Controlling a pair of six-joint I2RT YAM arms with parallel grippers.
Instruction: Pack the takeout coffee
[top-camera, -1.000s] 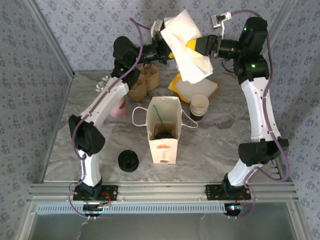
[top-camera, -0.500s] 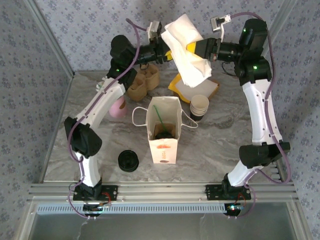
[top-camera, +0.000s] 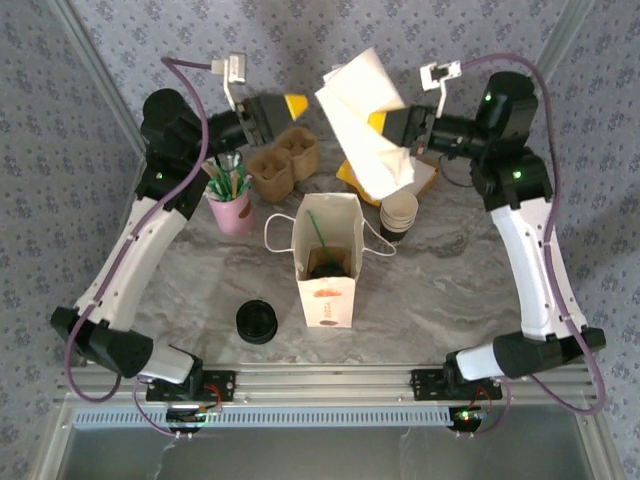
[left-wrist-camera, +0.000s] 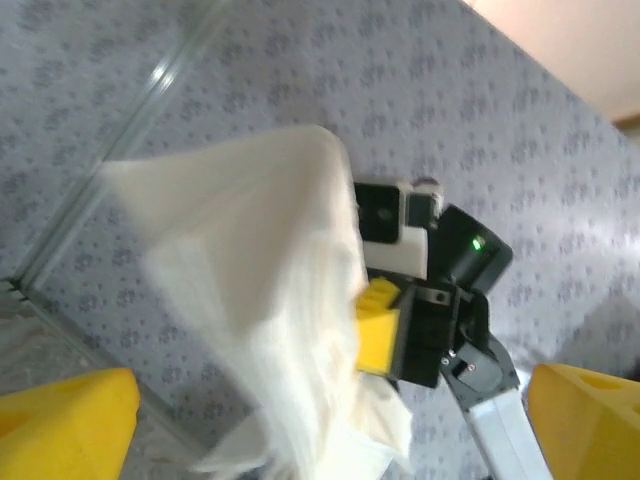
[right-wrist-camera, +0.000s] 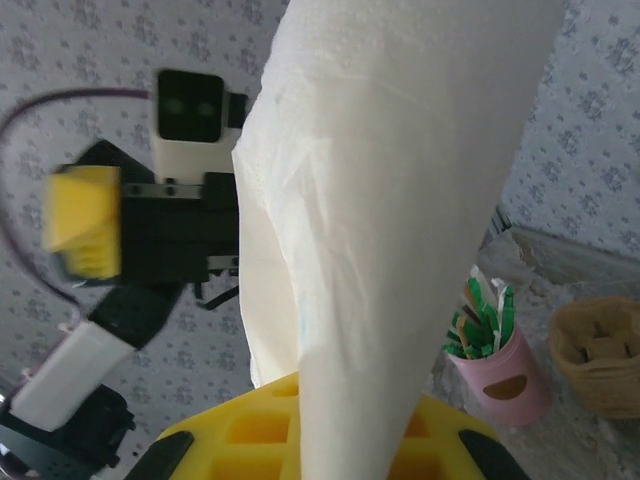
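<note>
Standing mid-tabletop, an open bag is noted. Beyond it a napkin is held aloft, clamped by the right pincer. The left pincer is spread wide, empty. The coffee is lodged inside the bag, lid uppermost.

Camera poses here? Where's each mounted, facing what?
Top external: above, behind the bases, looking down on the table and paper bag; both arms show.
Left wrist: on the left arm, facing the right hand gripping the napkin; own yellow fingers at bottom corners.
Right wrist: facing the left hand past the napkin; own finger below.
Shared: the napkin, all three.
</note>
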